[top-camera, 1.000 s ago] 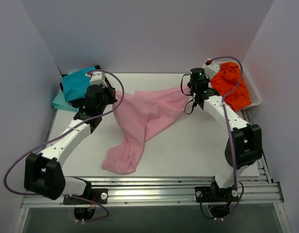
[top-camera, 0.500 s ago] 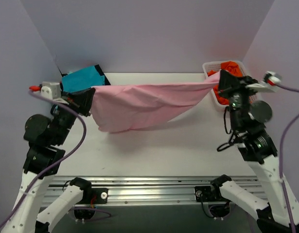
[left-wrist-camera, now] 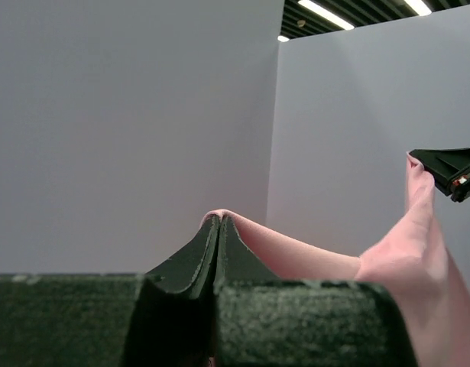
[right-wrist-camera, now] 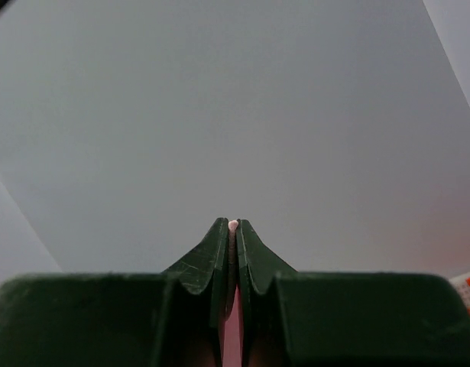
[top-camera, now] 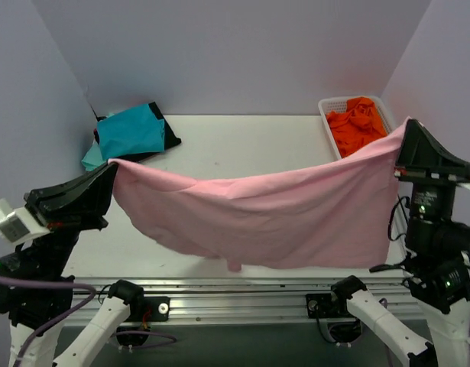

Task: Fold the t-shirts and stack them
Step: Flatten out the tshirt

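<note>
A light pink t-shirt (top-camera: pixel 280 218) hangs spread in the air between both arms, sagging in the middle above the table's front half. My left gripper (top-camera: pixel 112 167) is shut on its left corner, with pink cloth (left-wrist-camera: pixel 296 252) running off to the right from the closed tips (left-wrist-camera: pixel 218 220). My right gripper (top-camera: pixel 406 124) is shut on the right corner; a sliver of pink (right-wrist-camera: pixel 233 321) shows between its closed fingers. Teal and black t-shirts (top-camera: pixel 131 131) lie piled at the back left. An orange t-shirt (top-camera: pixel 357 126) fills the basket at the back right.
The white lattice basket (top-camera: pixel 330 103) stands at the table's back right corner. The white table (top-camera: pixel 242 145) is walled by pale panels on three sides. An aluminium rail (top-camera: pixel 235 306) with both arm bases runs along the near edge.
Both grippers have risen and pulled toward the near edge and apart, lifting the pink t-shirt off the table. It now hangs stretched wide between them instead of crumpled on the table.
</note>
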Tool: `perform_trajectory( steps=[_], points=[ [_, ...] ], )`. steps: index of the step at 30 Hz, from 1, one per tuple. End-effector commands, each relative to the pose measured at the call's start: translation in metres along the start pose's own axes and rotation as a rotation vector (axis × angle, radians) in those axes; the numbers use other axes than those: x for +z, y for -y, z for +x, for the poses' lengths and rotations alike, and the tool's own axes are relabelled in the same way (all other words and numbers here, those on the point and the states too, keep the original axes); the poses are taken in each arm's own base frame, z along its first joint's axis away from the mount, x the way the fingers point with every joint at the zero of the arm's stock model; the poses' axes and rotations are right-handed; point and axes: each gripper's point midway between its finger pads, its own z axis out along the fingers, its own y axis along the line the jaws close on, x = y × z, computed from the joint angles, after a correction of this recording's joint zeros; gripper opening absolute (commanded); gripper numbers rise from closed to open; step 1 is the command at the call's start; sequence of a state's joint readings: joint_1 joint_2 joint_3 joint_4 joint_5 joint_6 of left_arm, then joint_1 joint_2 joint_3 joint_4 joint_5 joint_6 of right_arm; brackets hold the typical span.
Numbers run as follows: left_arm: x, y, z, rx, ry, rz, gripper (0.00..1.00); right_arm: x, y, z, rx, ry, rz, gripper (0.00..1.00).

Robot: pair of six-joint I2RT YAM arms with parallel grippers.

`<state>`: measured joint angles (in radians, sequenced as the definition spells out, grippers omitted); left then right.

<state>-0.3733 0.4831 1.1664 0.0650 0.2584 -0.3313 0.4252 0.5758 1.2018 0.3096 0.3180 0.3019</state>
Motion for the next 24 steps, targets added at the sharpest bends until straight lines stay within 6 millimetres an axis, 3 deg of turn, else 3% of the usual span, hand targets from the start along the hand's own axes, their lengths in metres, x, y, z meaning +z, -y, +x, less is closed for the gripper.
perform_trajectory(
  steps=[1,2,3,4,5,6,7,8,9,11,12,13,14,15,16,17,18,19,20,21,22,23,24],
  points=[
    [0.046,-0.056,0.068,0.034,-0.127,-0.136,0.02,0.051,0.028,0.084,-0.153,-0.135,0.150,0.00],
    [0.054,-0.066,0.081,0.041,-0.152,-0.155,0.02,0.059,0.035,0.099,-0.187,-0.159,0.181,0.00],
    [0.061,-0.079,0.094,0.057,-0.171,-0.189,0.02,0.072,0.046,0.134,-0.227,-0.213,0.226,0.00],
    [0.072,-0.095,0.130,0.052,-0.244,-0.209,0.02,0.078,0.057,0.147,-0.255,-0.219,0.279,0.00],
    [0.076,-0.108,0.148,0.062,-0.273,-0.237,0.02,0.083,0.066,0.165,-0.281,-0.243,0.307,0.00],
    [0.084,-0.118,0.163,0.069,-0.281,-0.247,0.02,0.089,0.086,0.206,-0.331,-0.303,0.355,0.00],
    [0.088,-0.142,0.208,0.061,-0.363,-0.286,0.02,0.093,0.097,0.223,-0.346,-0.321,0.380,0.00],
    [0.091,-0.154,0.227,0.060,-0.391,-0.300,0.02,0.095,0.110,0.245,-0.360,-0.353,0.402,0.00],
    [0.093,-0.182,0.272,0.055,-0.453,-0.328,0.02,0.097,0.139,0.285,-0.379,-0.404,0.455,0.00],
    [0.098,-0.203,0.314,0.028,-0.502,-0.305,0.02,0.095,0.168,0.326,-0.394,-0.458,0.496,0.00],
    [0.092,-0.227,0.368,0.003,-0.572,-0.320,0.02,0.087,0.194,0.370,-0.409,-0.519,0.535,0.00],
    [0.088,-0.242,0.393,-0.019,-0.605,-0.311,0.02,0.088,0.210,0.384,-0.416,-0.531,0.565,0.00],
    [0.101,-0.254,0.401,-0.025,-0.592,-0.304,0.02,0.085,0.222,0.404,-0.426,-0.556,0.588,0.00],
    [0.083,-0.276,0.460,-0.063,-0.680,-0.329,0.02,0.067,0.251,0.448,-0.461,-0.642,0.635,0.00],
    [0.078,-0.293,0.481,-0.079,-0.706,-0.347,0.02,0.076,0.254,0.457,-0.458,-0.635,0.649,0.00],
    [0.104,-0.307,0.479,-0.071,-0.670,-0.335,0.04,0.071,0.267,0.471,-0.484,-0.652,0.690,0.00],
    [0.093,-0.321,0.508,-0.114,-0.753,-0.373,0.17,0.046,0.293,0.505,-0.537,-0.747,0.741,0.04],
    [0.066,-0.339,0.560,-0.172,-0.854,-0.414,0.40,0.043,0.302,0.515,-0.538,-0.764,0.775,0.24],
    [0.066,-0.349,0.570,-0.203,-0.883,-0.425,0.66,0.059,0.306,0.510,-0.550,-0.714,0.825,0.54],
    [0.079,-0.359,0.568,-0.204,-0.867,-0.439,0.74,0.045,0.320,0.523,-0.586,-0.754,0.862,0.90],
    [0.075,-0.363,0.574,-0.207,-0.860,-0.450,0.88,0.049,0.320,0.523,-0.592,-0.742,0.864,1.00],
    [0.079,-0.364,0.569,-0.204,-0.826,-0.448,0.94,0.051,0.321,0.521,-0.595,-0.726,0.871,1.00],
    [0.086,-0.364,0.554,-0.174,-0.766,-0.452,0.94,0.054,0.322,0.514,-0.606,-0.690,0.890,1.00]
  ],
)
